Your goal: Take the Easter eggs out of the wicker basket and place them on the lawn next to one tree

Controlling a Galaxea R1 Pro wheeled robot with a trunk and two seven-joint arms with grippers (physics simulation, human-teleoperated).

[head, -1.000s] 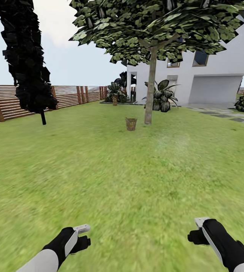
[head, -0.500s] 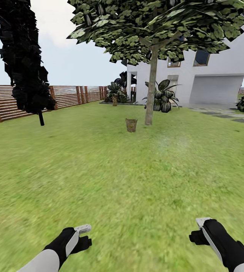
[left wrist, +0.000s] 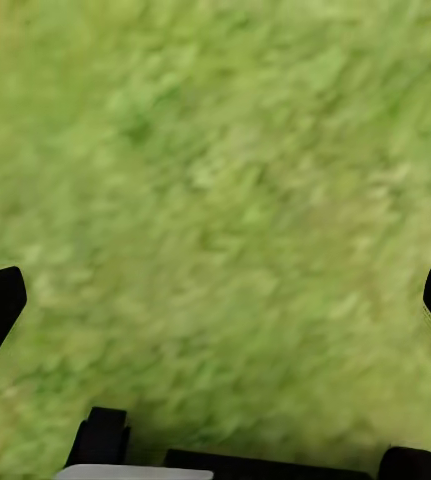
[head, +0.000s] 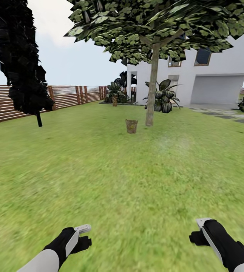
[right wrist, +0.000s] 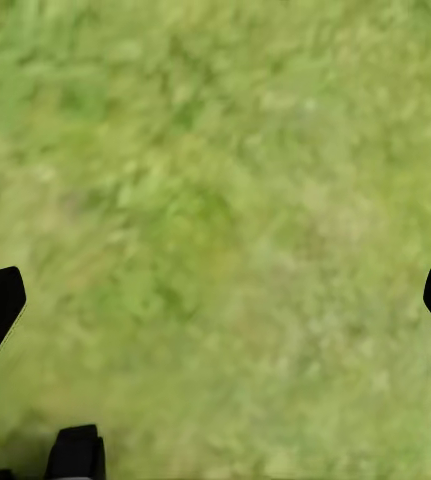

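Out on the lawn (head: 99, 170), approach step in hand, wicker basket (head: 131, 125) well ahead just beside the tree (head: 150, 90), left gripper (head: 83, 235) and right gripper (head: 199, 231) both spread wide, empty; closing in next

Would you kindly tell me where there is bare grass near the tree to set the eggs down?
The lawn lies bare in front of the tree and to its right, toward the stepping stones. The basket stands on its left. Behind it, leafy plants crowd the house wall.
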